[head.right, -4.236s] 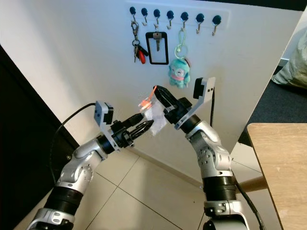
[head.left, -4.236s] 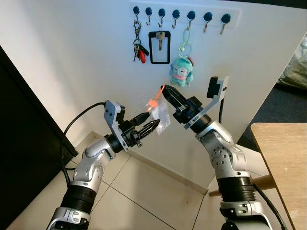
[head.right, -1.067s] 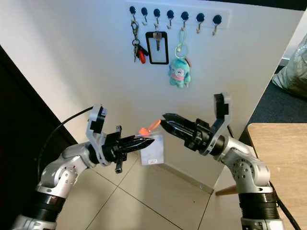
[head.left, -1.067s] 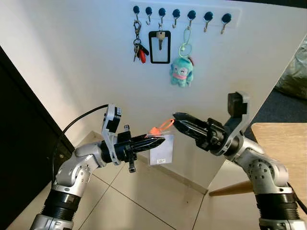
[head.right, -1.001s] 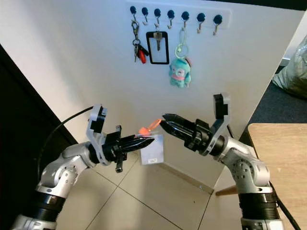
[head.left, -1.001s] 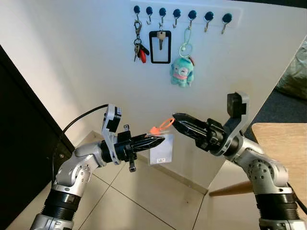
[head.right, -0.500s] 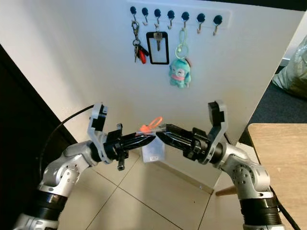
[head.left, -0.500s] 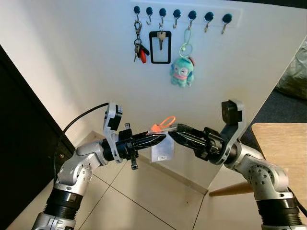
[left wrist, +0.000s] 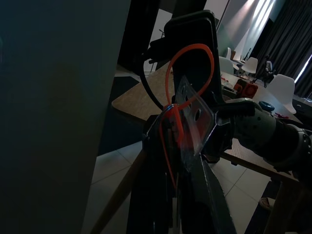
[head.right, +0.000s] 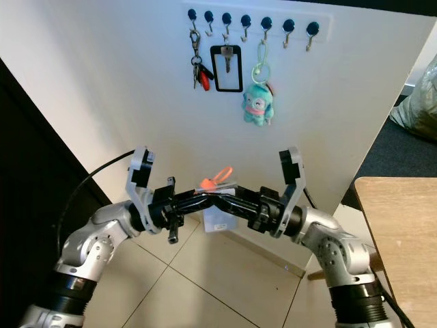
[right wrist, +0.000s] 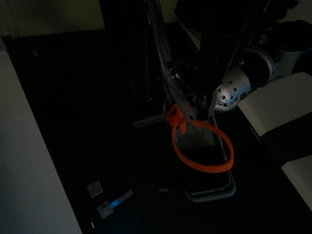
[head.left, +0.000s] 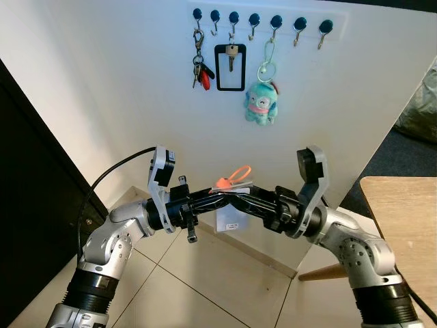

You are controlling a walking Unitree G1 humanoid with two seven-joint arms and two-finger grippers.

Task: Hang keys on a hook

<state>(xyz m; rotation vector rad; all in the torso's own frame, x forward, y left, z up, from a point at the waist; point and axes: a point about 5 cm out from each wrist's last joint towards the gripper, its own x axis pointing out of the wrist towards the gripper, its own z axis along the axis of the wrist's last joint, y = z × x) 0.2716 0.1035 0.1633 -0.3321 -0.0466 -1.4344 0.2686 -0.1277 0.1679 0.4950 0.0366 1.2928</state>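
A clear plastic tag (head.left: 229, 220) with an orange loop (head.left: 236, 175) hangs in front of the white wall, well below the hook rail (head.left: 259, 17). My left gripper (head.left: 220, 199) is shut on the tag's top edge, where the loop is tied. My right gripper (head.left: 239, 198) reaches in from the right and meets the left one at that same spot. In the left wrist view the orange loop (left wrist: 168, 73) stands up above the clear tag (left wrist: 197, 117). The right wrist view is dark, with the loop's knot (right wrist: 176, 118) near the middle.
Hung on the rail are a key bunch with a red fob (head.left: 200, 68), a black framed holder with a key (head.left: 230, 67) and a teal plush (head.left: 261, 102). The two rightmost hooks (head.left: 300, 24) are bare. A wooden table (head.left: 410, 232) stands right, a dark panel (head.left: 27, 205) left.
My right gripper has moved down from higher up, where it held the orange loop, until it overlaps the left gripper at the tag. The left gripper has closed on the tag and risen slightly.
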